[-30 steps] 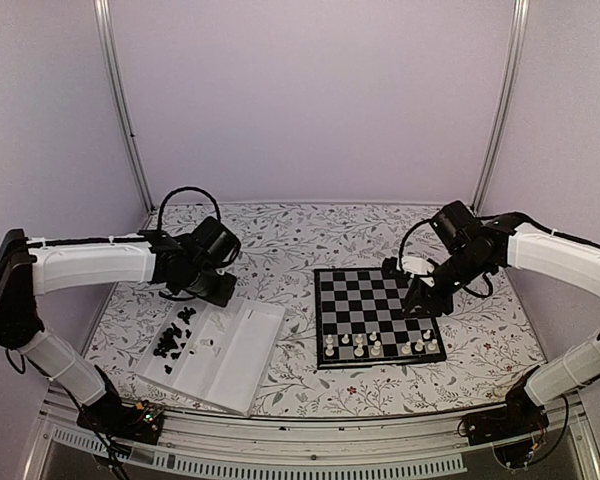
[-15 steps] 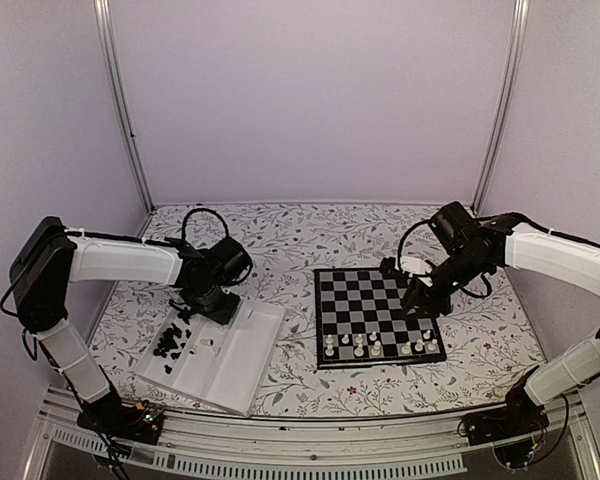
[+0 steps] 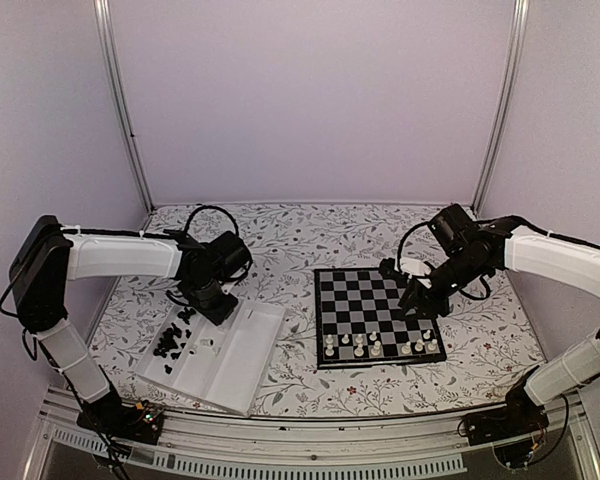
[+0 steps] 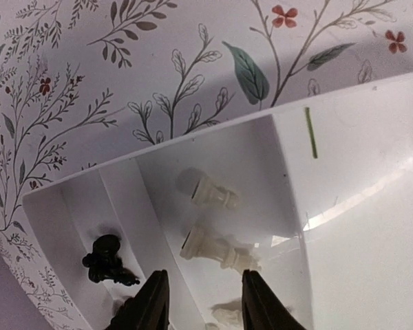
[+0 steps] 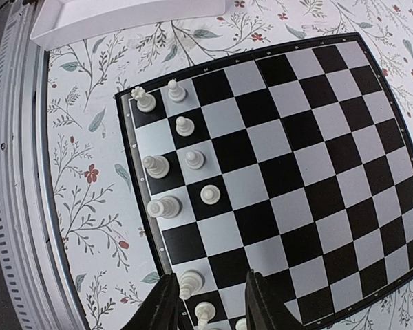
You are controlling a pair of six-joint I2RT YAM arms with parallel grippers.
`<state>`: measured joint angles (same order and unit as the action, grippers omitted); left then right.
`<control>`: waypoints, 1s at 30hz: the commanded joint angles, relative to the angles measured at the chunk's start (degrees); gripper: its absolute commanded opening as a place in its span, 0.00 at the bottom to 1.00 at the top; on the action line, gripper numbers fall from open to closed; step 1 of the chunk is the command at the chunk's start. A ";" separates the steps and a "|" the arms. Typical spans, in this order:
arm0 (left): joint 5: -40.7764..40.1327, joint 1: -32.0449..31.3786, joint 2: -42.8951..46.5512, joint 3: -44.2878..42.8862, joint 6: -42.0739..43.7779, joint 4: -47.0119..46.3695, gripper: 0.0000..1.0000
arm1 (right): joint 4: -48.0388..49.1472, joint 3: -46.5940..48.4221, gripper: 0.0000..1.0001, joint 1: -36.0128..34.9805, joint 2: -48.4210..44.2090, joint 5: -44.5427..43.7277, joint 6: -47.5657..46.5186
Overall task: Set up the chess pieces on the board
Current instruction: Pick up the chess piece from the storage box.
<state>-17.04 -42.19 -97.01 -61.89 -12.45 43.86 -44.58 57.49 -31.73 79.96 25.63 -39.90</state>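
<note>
Step in hand, as we judge it: fetching the next white piece.

Left end effector (image 4: 203, 280) hangs over the tray (image 4: 351, 206), released, nothing between its fingers. White pieces (image 4: 219, 250) lie on their sides just below it, with a black piece (image 4: 107, 262) in the next compartment.

Right end effector (image 5: 210, 278) hovers over the board (image 5: 296, 172), parted, apparently empty. White men (image 5: 156, 165) stand along one board edge; we see no black ones there.

Next move calls for descending and closing on one piece. No lettering legible.
</note>
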 commanded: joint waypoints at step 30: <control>3.38 1.34 -12.47 -6.85 7.78 9.15 0.34 | 6.07 -4.93 0.35 -0.19 1.07 4.24 -1.50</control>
<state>-17.98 -41.95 -108.99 -69.30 -0.12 50.46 -39.68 53.52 -31.73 80.40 28.84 -40.84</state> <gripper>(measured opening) 0.355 0.347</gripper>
